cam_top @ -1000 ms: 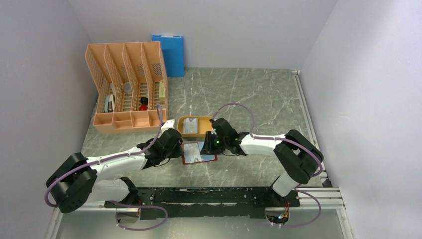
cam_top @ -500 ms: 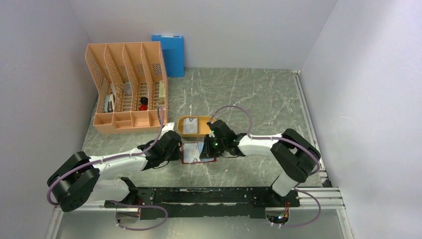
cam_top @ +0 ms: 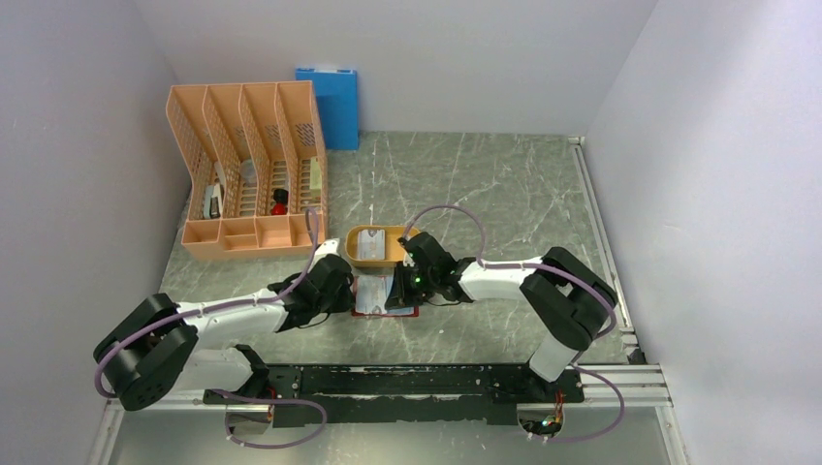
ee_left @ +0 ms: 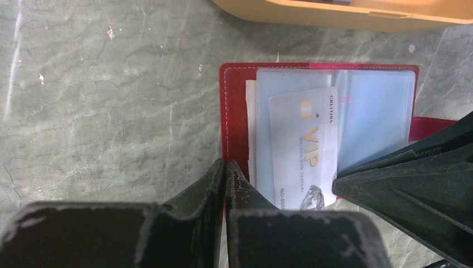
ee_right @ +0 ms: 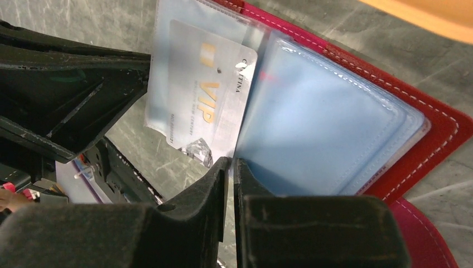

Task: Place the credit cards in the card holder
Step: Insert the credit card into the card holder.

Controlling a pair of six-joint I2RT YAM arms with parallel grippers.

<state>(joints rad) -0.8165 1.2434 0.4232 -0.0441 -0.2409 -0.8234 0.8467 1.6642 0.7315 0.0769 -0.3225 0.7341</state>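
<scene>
The dark red card holder [cam_top: 386, 296] lies open on the table just in front of the orange oval tray [cam_top: 351, 247]. In the left wrist view my left gripper [ee_left: 225, 163] is shut on the holder's red left edge [ee_left: 234, 111]. A pale credit card [ee_left: 304, 151] marked VIP sits partly inside a blue-grey pocket [ee_left: 379, 106]. In the right wrist view my right gripper [ee_right: 231, 161] is shut on the lower corner of that card [ee_right: 201, 95], beside the pocket [ee_right: 323, 123]. Another grey card [cam_top: 371, 246] lies in the tray.
An orange file organiser [cam_top: 247, 174] stands at the back left with a blue folder [cam_top: 330, 102] against the wall behind it. The tray's rim [ee_left: 334, 14] lies close beyond the holder. A metal rail [cam_top: 596, 213] runs along the table's right edge.
My right gripper has barely moved over the holder. The holder's visible spread has hardly changed. The left arm has shifted only slightly.
</scene>
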